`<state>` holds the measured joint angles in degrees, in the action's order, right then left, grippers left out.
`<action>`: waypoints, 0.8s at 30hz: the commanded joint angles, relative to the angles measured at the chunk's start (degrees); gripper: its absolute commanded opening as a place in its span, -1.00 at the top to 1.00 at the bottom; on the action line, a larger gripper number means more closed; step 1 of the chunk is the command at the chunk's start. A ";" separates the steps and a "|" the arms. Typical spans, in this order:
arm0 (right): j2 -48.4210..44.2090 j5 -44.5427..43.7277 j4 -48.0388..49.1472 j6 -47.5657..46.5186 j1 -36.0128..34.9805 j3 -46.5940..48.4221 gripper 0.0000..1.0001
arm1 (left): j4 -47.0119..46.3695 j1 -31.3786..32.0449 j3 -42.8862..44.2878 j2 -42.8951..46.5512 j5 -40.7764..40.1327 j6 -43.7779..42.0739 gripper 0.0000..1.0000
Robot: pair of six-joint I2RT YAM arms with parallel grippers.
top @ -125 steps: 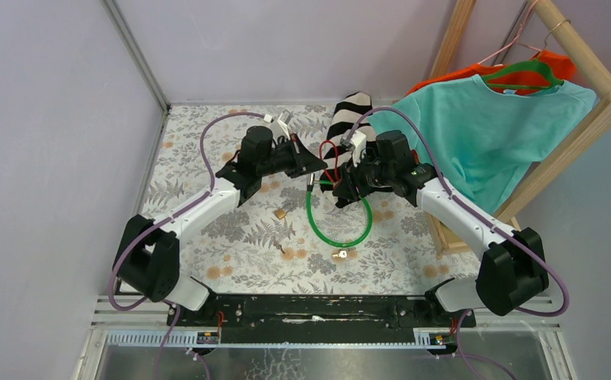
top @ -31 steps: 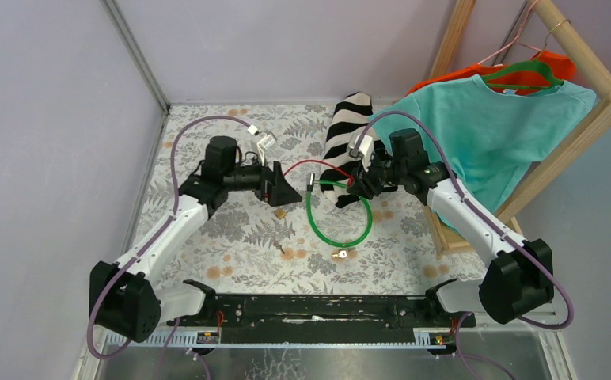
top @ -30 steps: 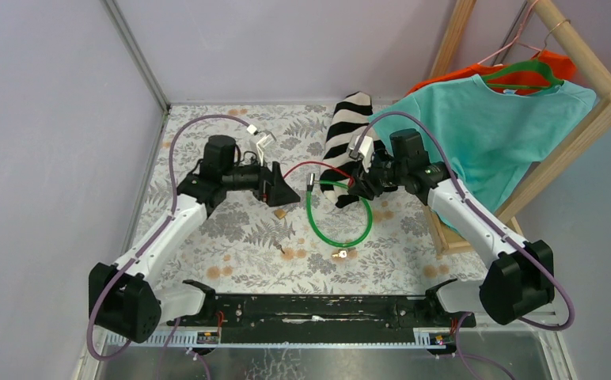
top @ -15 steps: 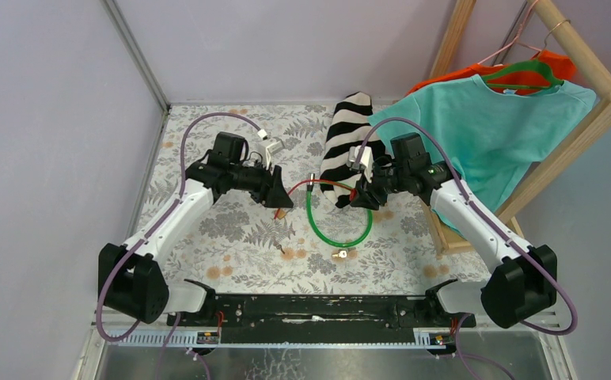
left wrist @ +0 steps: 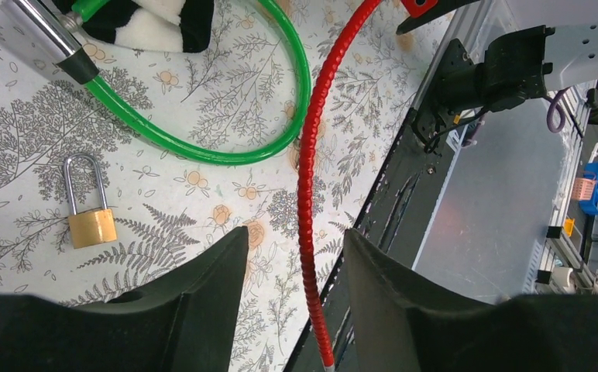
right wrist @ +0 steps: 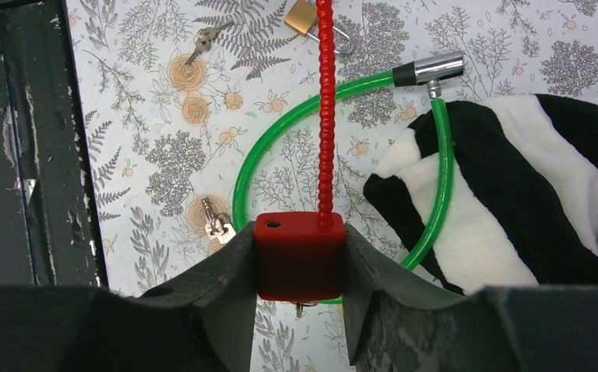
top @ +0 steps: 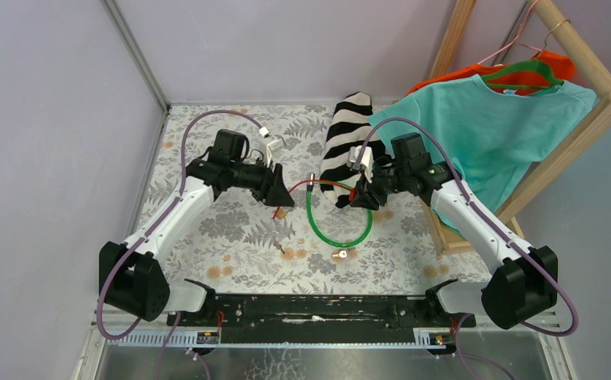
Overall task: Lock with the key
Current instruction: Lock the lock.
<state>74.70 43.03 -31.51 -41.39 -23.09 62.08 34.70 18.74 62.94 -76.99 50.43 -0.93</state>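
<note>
While the right tool [right wrist: 298,232] clamps the red rectangular plastic lock body [right wrist: 300,263] squarely between both fingers, above the fern-printed table [top: 207,237], the red ribbed cable [right wrist: 325,116] rises from the block's upper face. It runs straight across towards the left arm. A small round hole sits on that same face, beside the cable's root. No lettering on the block can be read.

The left tool [left wrist: 294,236] stands partly open. The cable passes lengthwise through the gap and its free end lies near the finger roots. It appears to touch neither finger, the gap being wider than the cable.

On the table beneath the cable lies a small brass padlock with a steel shackle [left wrist: 87,217], just beside the left tool. Any marking on its face is too small to read. A green plastic-coated cable loop [left wrist: 242,147] lies flat between the two arms. Its chrome cylinder end [right wrist: 427,70] rests near the black-and-white striped cloth [right wrist: 528,194], and part of the loop runs over the cloth's edge.

Two joined silver keys lie loose on the table nearer the arm bases, apart from the padlock. A pair of silver keys [right wrist: 214,226] lies just outside the green loop's near edge. Neither tool touches any key.

At the right edge of the top view a teal shirt [top: 484,134] hangs on a green hanger [top: 524,71] from a wooden rack [top: 603,87].
</note>
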 commanded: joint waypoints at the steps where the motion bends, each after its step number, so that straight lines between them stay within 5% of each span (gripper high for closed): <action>1: -1.40 1.81 -0.58 -1.48 -0.02 1.14 1.00 | 1.45 -0.18 2.57 0.16 0.72 -1.47 -0.07; 7: -1.51 1.92 -0.79 -1.64 -0.06 0.89 1.00 | 2.10 -0.20 2.65 -0.45 0.76 -2.17 0.25; 13: -0.60 2.47 1.10 0.48 -1.64 1.38 1.00 | -0.96 -0.06 4.33 -2.02 3.36 3.06 0.98; 18: 2.17 5.81 9.09 9.78 -3.49 3.66 1.00 | -20.13 1.27 2.49 -2.25 2.40 24.47 1.00; 24: 6.67 8.00 21.98 25.12 -4.14 7.14 1.00 | -32.65 4.36 3.15 -4.25 -10.37 40.46 1.00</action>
<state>79.66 44.82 -24.21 -28.38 -25.52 64.07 16.25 20.36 64.99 -79.46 47.40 25.15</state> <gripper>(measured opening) 0.447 0.033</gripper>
